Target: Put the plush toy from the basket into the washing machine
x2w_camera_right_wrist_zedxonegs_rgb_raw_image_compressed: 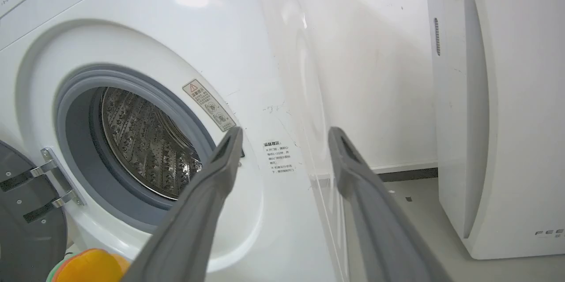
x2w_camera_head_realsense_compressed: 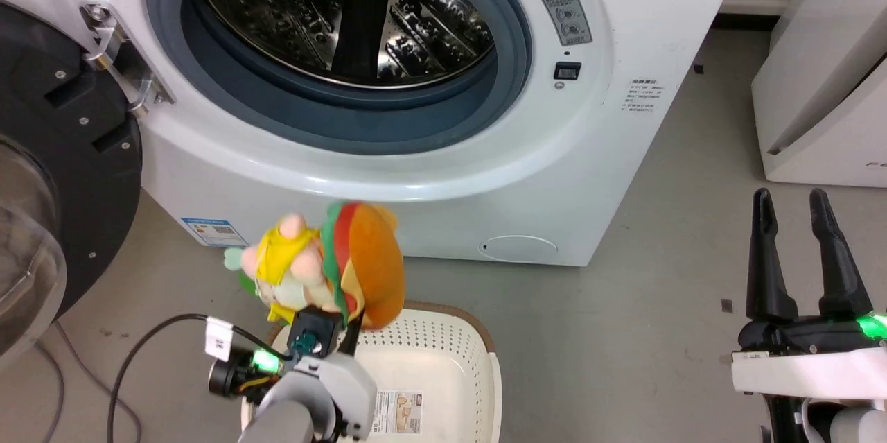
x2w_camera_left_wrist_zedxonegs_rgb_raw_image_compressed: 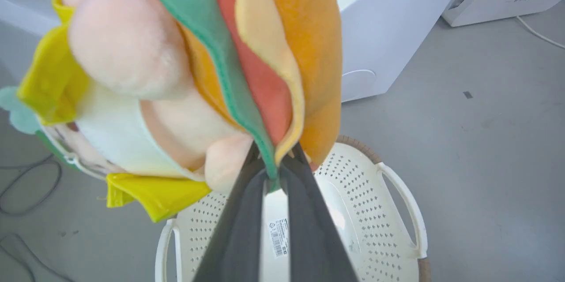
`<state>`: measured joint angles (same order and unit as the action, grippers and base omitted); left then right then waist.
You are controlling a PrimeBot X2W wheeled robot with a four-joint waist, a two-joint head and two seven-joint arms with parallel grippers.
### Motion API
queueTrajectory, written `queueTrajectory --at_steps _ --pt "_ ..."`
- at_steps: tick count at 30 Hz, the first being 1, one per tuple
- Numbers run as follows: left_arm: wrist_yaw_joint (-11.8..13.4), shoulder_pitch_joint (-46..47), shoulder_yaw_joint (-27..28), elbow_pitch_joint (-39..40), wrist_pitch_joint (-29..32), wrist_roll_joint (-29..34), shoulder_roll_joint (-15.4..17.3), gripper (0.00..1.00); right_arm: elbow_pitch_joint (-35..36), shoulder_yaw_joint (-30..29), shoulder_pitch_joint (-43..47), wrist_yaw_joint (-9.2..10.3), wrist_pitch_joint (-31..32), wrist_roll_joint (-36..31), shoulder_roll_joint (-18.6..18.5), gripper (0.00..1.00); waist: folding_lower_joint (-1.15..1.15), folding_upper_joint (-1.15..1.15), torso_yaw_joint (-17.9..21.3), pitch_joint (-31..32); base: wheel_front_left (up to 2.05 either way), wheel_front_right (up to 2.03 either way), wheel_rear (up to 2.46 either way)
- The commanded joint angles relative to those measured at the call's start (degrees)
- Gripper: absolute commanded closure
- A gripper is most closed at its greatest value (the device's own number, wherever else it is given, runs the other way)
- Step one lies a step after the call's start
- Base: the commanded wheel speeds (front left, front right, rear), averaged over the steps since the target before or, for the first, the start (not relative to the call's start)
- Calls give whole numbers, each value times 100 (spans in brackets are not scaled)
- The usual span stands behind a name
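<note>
1. Pinching the hamburger's edge, the left gripper [x2w_camera_left_wrist_zedxonegs_rgb_raw_image_compressed: 273,160] holds the plush toy [x2w_camera_head_realsense_compressed: 326,266] aloft, just above the basket [x2w_camera_head_realsense_compressed: 450,339].
2. The transfer step is in hand, I judge. The next move is to raise the toy and carry it forward through the washing machine [x2w_camera_head_realsense_compressed: 554,152] opening into the drum [x2w_camera_head_realsense_compressed: 429,20], then release.
3. The right gripper [x2w_camera_head_realsense_compressed: 790,197] waits well apart, fingers spread, empty.

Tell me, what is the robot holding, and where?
The left gripper pinches the peach-pink-and-orange hamburger plush toy by the burger's layered edge; right gripper holds nothing.
</note>
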<state>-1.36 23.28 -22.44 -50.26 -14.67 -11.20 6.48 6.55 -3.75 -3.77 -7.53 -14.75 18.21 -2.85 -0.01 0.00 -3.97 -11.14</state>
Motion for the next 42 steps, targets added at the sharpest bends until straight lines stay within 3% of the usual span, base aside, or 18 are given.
queueTrajectory --at_steps 1,9,16,26,42 --pt "73 -70 62 285 -31 61 29 100 -8 0 70 4 -25 19 -3 0 1 0 -1 31 0 0 0" --pt "335 -54 434 1376 -32 205 149 100 3 24 -4 4 -25 63 -3 0 1 0 121 -36 0 0 0" --pt "437 386 779 1727 -32 303 187 100 68 20 -218 4 -25 65 -3 0 1 0 308 -324 0 0 0" --pt "449 1327 1116 1665 -32 480 262 100 232 51 -605 4 -25 -198 -3 0 1 0 641 -968 0 0 0" --pt "362 3096 1577 858 -32 628 782 100 312 183 -1151 4 -25 -274 -3 0 1 0 1211 -2091 0 0 0"
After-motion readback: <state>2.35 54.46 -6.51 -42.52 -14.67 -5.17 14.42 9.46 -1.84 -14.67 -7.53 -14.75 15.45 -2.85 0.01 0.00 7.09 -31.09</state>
